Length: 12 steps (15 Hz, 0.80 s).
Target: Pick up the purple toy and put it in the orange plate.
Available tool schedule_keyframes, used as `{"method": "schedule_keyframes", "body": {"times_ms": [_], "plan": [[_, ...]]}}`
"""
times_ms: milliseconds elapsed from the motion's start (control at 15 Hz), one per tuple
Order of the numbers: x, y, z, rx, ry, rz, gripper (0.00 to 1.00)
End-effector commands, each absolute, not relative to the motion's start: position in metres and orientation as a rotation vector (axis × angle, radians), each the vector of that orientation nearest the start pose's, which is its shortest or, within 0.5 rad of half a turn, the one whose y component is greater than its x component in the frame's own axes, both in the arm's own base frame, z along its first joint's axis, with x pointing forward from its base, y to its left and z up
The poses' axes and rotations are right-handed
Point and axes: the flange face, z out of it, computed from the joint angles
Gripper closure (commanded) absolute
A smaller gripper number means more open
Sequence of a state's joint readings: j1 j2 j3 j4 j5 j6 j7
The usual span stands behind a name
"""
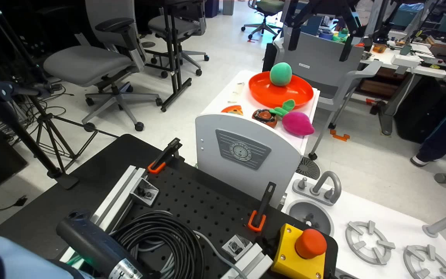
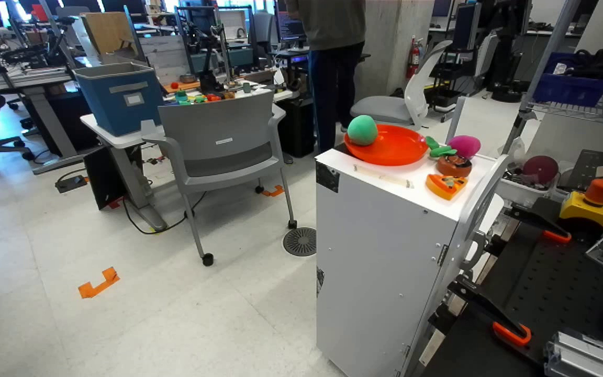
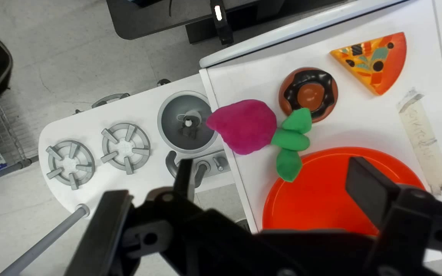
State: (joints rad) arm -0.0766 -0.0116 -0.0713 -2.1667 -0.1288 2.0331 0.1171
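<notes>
Lying below and ahead of the pincer (image 1: pixel 319 50), the purple toy (image 3: pixel 246 124) sits at the edge of the white top (image 3: pixel 351 126), its pointed end seeming to jut past that edge. The pincer stands wide, holding nothing. The toy looks like stuffed plush, so I would expect it to be light, soft, not slippery and hard to break. The round purple belly seems the best hold, as it should give under a squeeze; the green leaves (image 3: pixel 292 140) look thin and would probably let the body swing. A nudge toward the edge could send it off.

Farther ahead of the pincer is the doughnut toy (image 3: pixel 309 95), its side lapped by a leaf in the wrist view; the pizza slice (image 3: pixel 376 63) lies farther out. The orange plate (image 3: pixel 317 207) appears partly beneath the pincer, under the finger (image 3: pixel 370 188) at the right of the wrist view, and a green ball (image 1: pixel 280 74) sits in it.

That ball does not show in the wrist view, where the pincer's body covers part of the plate. Whether the nearest leaf touches the plate's rim or only hangs over it, I cannot tell. In an exterior view a grey panel (image 1: pixel 242 178) hides part of the pizza slice, and the pincer's height above the toy is hard to judge.
</notes>
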Motion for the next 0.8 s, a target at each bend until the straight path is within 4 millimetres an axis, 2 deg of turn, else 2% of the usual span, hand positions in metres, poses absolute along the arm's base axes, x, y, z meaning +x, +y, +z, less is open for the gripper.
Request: {"method": "schedule_keyframes", "body": {"times_ms": [0, 533, 733], "plan": [[0.5127, -0.0839, 0.391, -3.228, 0.325, 0.202, 0.0], [0.513, -0.082, 0.3913, -3.228, 0.336, 0.196, 0.0], [0.5104, -0.0796, 0.3921, -3.226, 0.391, 0.15, 0.0]]}}
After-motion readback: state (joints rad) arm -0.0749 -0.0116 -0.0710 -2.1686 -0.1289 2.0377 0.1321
